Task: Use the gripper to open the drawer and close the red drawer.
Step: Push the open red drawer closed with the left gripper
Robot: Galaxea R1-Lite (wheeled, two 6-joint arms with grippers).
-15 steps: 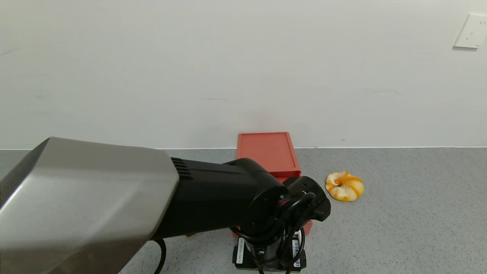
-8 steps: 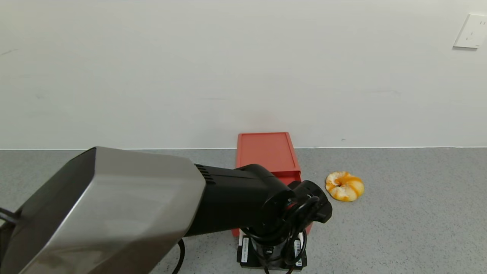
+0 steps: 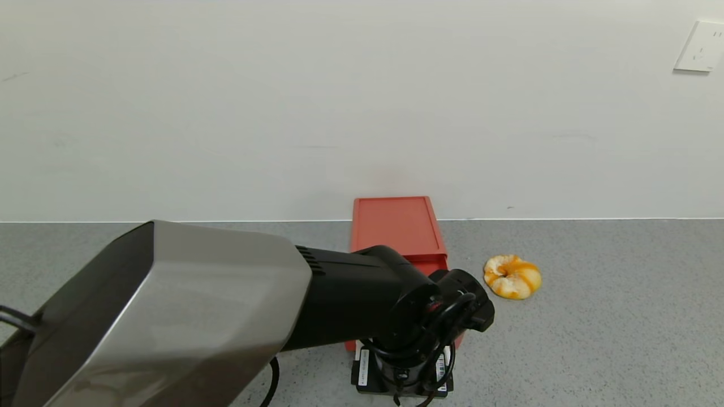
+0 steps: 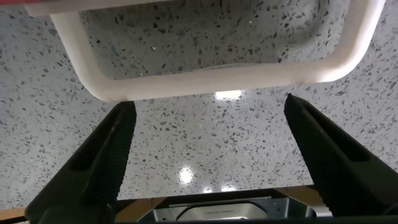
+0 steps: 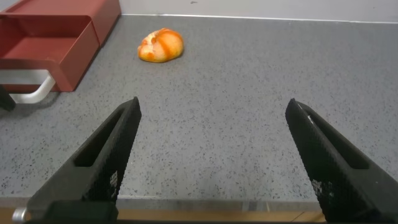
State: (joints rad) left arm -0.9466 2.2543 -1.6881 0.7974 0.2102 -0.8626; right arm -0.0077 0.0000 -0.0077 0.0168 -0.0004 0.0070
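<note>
The brick-red drawer (image 3: 397,225) stands against the wall at the middle of the grey counter. Its tray (image 5: 48,48) is slid out toward me, with the white loop handle (image 4: 211,79) at its front. My left arm reaches across the front of the drawer and hides the tray front in the head view. My left gripper (image 4: 209,107) points down at the counter, open, its fingers (image 4: 118,134) just in front of the handle bar and not touching it. My right gripper (image 5: 213,104) is open and empty, well above the counter to the right.
A bread roll (image 3: 512,276) lies on the counter right of the drawer; it also shows in the right wrist view (image 5: 161,45). A white wall outlet (image 3: 701,46) is at the upper right. The wall runs close behind the drawer.
My left arm has swung to the right and its wrist has shifted slightly toward the drawer. The drawer and the bread roll have not visibly moved.
</note>
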